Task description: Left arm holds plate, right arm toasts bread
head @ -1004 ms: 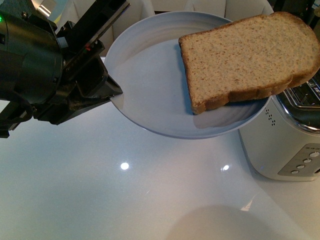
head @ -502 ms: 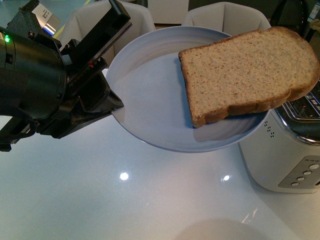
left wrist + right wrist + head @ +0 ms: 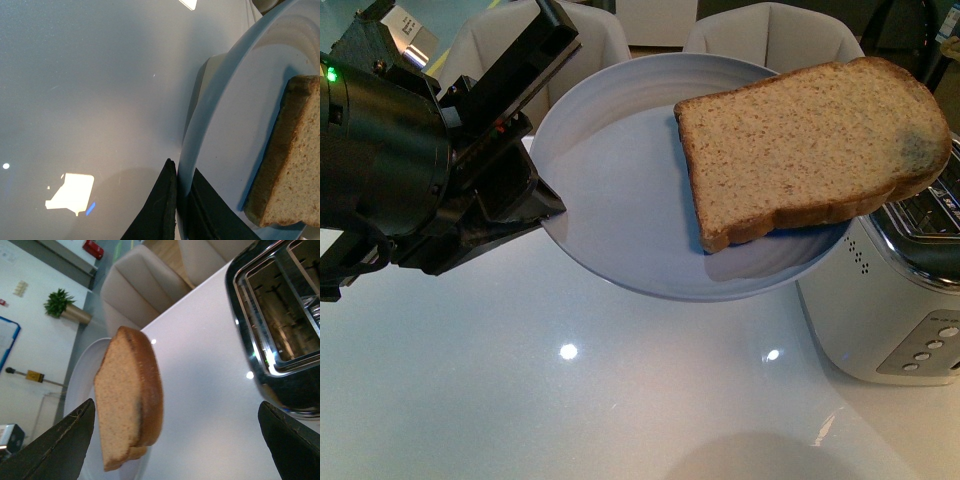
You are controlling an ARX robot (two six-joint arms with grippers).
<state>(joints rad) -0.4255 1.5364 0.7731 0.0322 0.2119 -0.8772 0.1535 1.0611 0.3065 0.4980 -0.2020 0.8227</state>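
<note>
My left gripper [image 3: 525, 190] is shut on the left rim of the pale blue-grey plate [image 3: 610, 180] and holds it tilted above the white table. In the left wrist view the jaws pinch the plate's edge [image 3: 210, 100]. The bread [image 3: 800, 140] lies on the plate's right side, its rounded end hanging past the rim over the toaster [image 3: 890, 290]; a dark shadow falls on that end. In the right wrist view the bread [image 3: 127, 405] stands edge-on, just inside one of the wide-open fingers [image 3: 55, 450] of my right gripper [image 3: 180, 450]. The right gripper is empty and out of the front view.
The silver toaster stands at the right of the table, its open slots [image 3: 280, 315] showing in the right wrist view. Beige chairs [image 3: 770, 30] stand behind the table. The white tabletop [image 3: 570, 400] stretches below the plate.
The plate and left arm hold nearly still after a slight shift a second ago. A dark shadow has appeared on the bread's rounded right end.
</note>
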